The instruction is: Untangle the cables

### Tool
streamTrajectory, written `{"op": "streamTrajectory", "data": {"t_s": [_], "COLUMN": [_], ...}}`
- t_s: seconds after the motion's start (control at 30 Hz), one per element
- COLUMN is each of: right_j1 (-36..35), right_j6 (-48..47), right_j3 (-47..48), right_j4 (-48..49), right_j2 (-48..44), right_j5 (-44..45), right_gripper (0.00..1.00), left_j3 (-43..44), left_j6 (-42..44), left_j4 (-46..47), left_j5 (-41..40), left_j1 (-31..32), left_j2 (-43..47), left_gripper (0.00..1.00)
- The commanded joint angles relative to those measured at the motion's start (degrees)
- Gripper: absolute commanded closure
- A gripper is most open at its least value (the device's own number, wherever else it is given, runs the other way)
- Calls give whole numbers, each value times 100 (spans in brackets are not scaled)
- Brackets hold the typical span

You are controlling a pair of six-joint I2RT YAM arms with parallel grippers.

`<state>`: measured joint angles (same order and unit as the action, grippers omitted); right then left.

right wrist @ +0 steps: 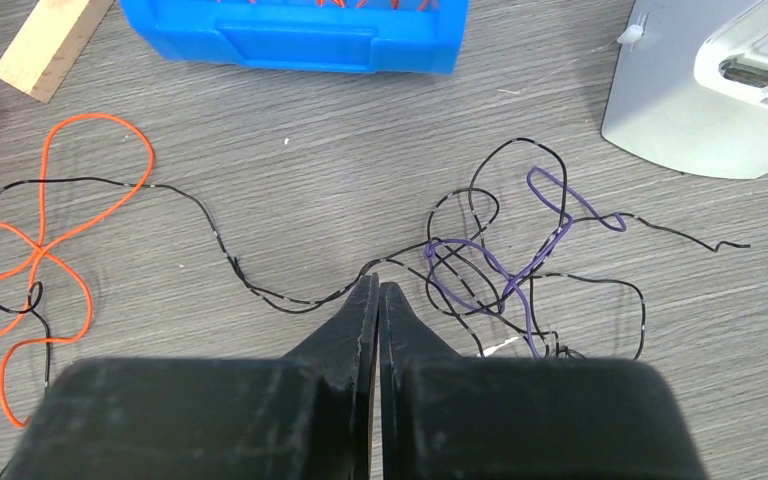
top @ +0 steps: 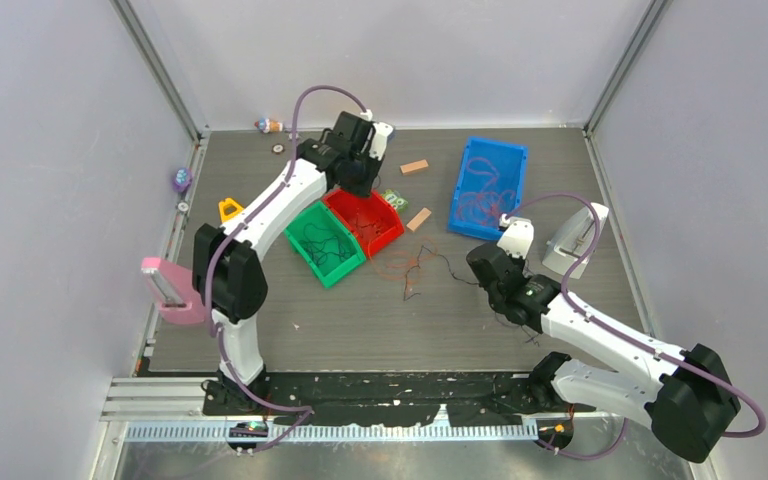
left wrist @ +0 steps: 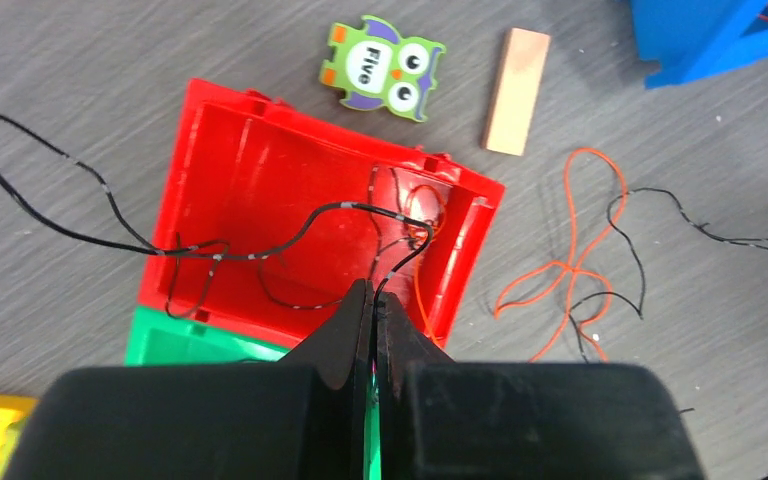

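Pinching black cable [left wrist: 346, 206], jaws closed, left gripper [left wrist: 374, 292] is needing slow, separating pulls, keeping strands off the red bin [left wrist: 260, 165] rim.

The table [right wrist: 260, 150] is grey with a streaked wood-grain pattern. The bins are solid colours: red bin [left wrist: 260, 170], green bin [left wrist: 190, 340], blue bin [right wrist: 300, 45]. At the left of the right wrist view, the orange cable [right wrist: 38, 243] is plain. The black cable [left wrist: 345, 207] carries pale bands at intervals. The purple cable [right wrist: 535, 262] is plain. The owl tile [left wrist: 383, 67] is green and purple with white eyes. The wooden block [left wrist: 517, 90] is pale tan.
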<state>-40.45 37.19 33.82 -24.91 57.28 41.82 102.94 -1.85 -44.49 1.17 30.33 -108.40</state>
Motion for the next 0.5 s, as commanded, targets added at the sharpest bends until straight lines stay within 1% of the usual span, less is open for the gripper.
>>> {"op": "streamTrajectory", "data": {"t_s": [0.0,0.07,0.2,0.33,0.47], "right_j1": [37,41,48,59,76], "right_j6": [-25,-21,-21,-41,-47], "right_j3": [8,14,19,8,-71], "right_j4": [144,151,146,149,144], "right_j2": [-76,-76,-72,-114,-212], "right_j5": [39,29,20,4,1], "right_gripper": [94,94,94,94,94], "left_j3": [42,-48,-421,-797,-1053], "left_j6": [-321,-511,-992,-1270,-1526], "left_j4": [121,172,517,657,707], "left_j5": [545,686,1278,954,1183], "left_j1": [114,168,177,57,-350], "left_j2": [-39,-90,-120,-58,-28], "left_gripper": [100,100,100,100,100]}}
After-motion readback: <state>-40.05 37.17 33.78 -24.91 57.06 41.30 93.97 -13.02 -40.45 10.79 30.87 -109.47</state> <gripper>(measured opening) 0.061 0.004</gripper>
